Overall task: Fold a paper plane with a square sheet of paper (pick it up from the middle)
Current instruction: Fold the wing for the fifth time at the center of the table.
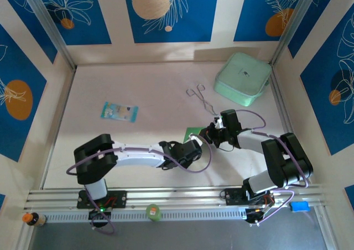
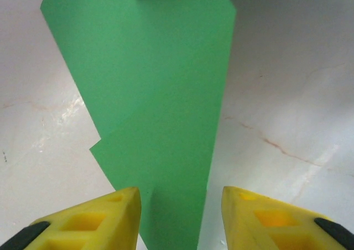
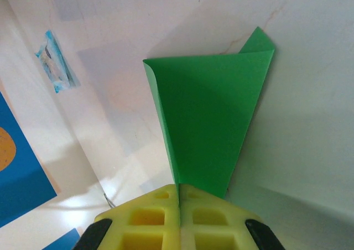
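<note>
Marbled tabletop (image 3: 310, 150), creased green paper (image 3: 207, 123) (tapered wedge), right claw (image 3: 180, 193) pinching it

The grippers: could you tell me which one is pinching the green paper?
The right gripper, shut on the paper; the left gripper stands open astride it.

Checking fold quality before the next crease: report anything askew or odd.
The green paper is folded unevenly: in the right wrist view a corner pokes past the top right edge, and in the left wrist view the left edge steps where layers fail to line up. Nothing else stands out.
</note>
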